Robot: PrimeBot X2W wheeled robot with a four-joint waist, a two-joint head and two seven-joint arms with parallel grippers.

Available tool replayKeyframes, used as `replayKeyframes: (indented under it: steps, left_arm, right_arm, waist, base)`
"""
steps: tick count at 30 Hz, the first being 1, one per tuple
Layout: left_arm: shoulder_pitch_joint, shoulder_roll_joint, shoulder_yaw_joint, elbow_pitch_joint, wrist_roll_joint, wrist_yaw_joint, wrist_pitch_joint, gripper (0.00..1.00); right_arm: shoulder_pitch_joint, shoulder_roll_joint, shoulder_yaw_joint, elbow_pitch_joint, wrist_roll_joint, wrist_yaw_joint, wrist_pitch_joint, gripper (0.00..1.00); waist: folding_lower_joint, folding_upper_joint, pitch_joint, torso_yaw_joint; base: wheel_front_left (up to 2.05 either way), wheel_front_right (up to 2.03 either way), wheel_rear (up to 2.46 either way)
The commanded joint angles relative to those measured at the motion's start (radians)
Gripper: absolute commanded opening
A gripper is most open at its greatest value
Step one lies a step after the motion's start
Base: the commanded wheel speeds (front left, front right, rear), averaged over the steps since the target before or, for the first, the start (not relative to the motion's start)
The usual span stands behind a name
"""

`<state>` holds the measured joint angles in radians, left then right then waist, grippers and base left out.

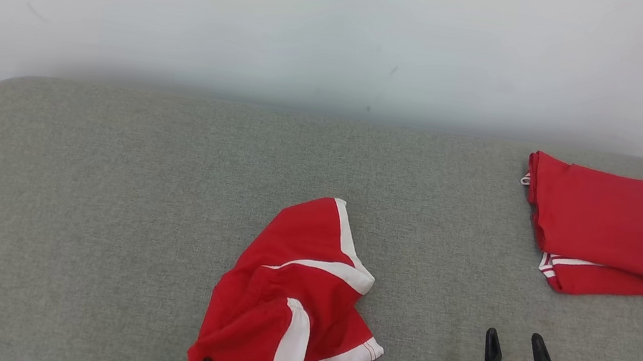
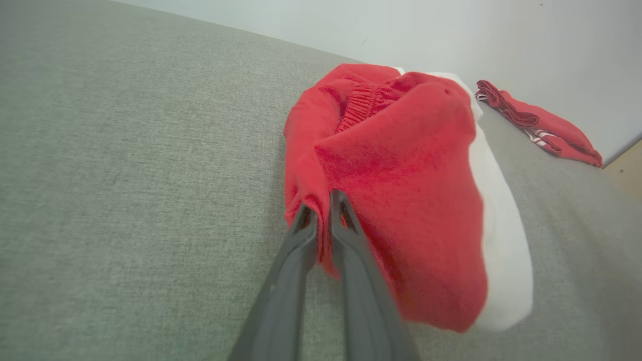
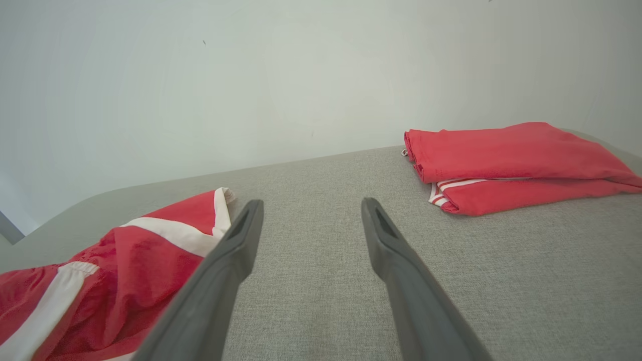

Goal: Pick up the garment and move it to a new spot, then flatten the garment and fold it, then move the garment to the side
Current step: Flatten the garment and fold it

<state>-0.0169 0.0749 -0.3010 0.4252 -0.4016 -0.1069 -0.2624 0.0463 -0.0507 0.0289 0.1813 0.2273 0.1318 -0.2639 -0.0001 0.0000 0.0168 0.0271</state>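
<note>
The grey worktop [image 1: 104, 206] carries two red things. The landmark is the folded red piece [image 1: 610, 227], lying squared at the far right corner. The garment [image 1: 295, 277], red with white bands, lies crumpled well apart from the folded piece, to its left and nearer the robot, with one leg flopped over the other.

The right pincer [image 1: 516, 339] hovers nearer the robot than the folded piece and a little to its left, between it and the garment. Its jaws stand wide and hold nothing.

The left pincer [image 2: 322, 203] sits at the garment's corner farthest from the folded piece. Its jaws are nearly together, clamped on a thin fold of red cloth at the edge.

That grip is the main risk. The bite looks shallow and takes only one layer, so a quick lift or sideways pull could let the cloth slide out and drop the garment back in a heap.

A single hold also lets the rest hang and twist. The folded-over leg may stay tangled, which would make flattening harder.

If the new spot is chosen toward the folded piece, the trailing cloth could drag across it and undo its fold — a spot well apart from it seems safer. The right pincer is close enough to catch a swinging hem too.
</note>
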Motion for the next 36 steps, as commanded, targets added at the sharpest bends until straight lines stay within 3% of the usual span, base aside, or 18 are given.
replayKeyframes:
  steps: [1,7,12,27,28,29,30,31,36]
  left_arm:
    - [0.003,-0.001,0.015,-0.01,0.011,-0.004,-0.003,1.0]
    - [-0.003,-0.012,0.076,-0.135,0.052,-0.008,-0.003,1.0]
    - [-0.038,-0.015,0.058,-0.19,0.086,-0.016,-0.003,1.0]
    - [-0.131,0.016,-0.132,0.009,0.126,-0.017,0.082,1.0]
    - [-0.135,0.015,-0.13,0.025,0.122,-0.016,0.089,0.95]
    - [-0.14,0.019,-0.133,0.038,0.129,-0.011,0.091,0.48]
    - [-0.148,0.02,-0.132,0.048,0.131,-0.007,0.086,0.11]
    - [-0.154,0.022,-0.131,0.06,0.134,-0.006,0.083,0.0]
    - [-0.182,0.026,-0.131,0.1,0.139,0.007,0.074,0.0]
  right_arm:
    - [0.015,0.0,-0.001,0.002,-0.006,-0.002,0.0,1.0]
    - [0.013,0.0,-0.009,0.001,-0.008,-0.002,0.0,1.0]
    - [0.003,0.0,0.007,0.006,0.008,-0.002,0.0,1.0]
    - [-0.001,0.0,-0.003,0.011,0.019,-0.002,0.0,1.0]
    - [-0.002,0.0,-0.003,0.011,0.019,-0.002,0.0,1.0]
    - [-0.003,0.0,-0.005,0.01,0.018,-0.002,0.0,1.0]
    - [-0.004,0.0,-0.007,0.01,0.018,-0.002,0.0,1.0]
    - [-0.006,0.0,-0.008,0.009,0.018,-0.002,0.0,1.0]
    - [-0.012,0.0,-0.013,0.007,0.017,-0.002,0.0,1.0]
  waist:
    - [0.0001,0.0,-0.002,0.002]
    - [0.0001,0.0,-0.005,0.008]
    - [0.0001,0.0,-0.006,-0.014]
    - [0.0001,0.0,0.017,-0.107]
    - [0.0001,0.0,0.02,-0.11]
    - [0.0001,0.0,0.021,-0.111]
    - [0.0001,0.0,0.023,-0.112]
    - [0.0001,0.0,0.025,-0.112]
    - [0.0001,0.0,0.029,-0.106]
  base:
    - [0.0,0.0,0.0]
    - [0.0,0.0,0.0]
    - [0.0,0.0,0.0]
    - [0.0,0.0,0.0]
    - [0.0,0.0,0.0]
    - [0.0,0.0,0.0]
    - [0.0,0.0,0.0]
    - [0.0,0.0,0.0]
    - [0.0,0.0,0.0]
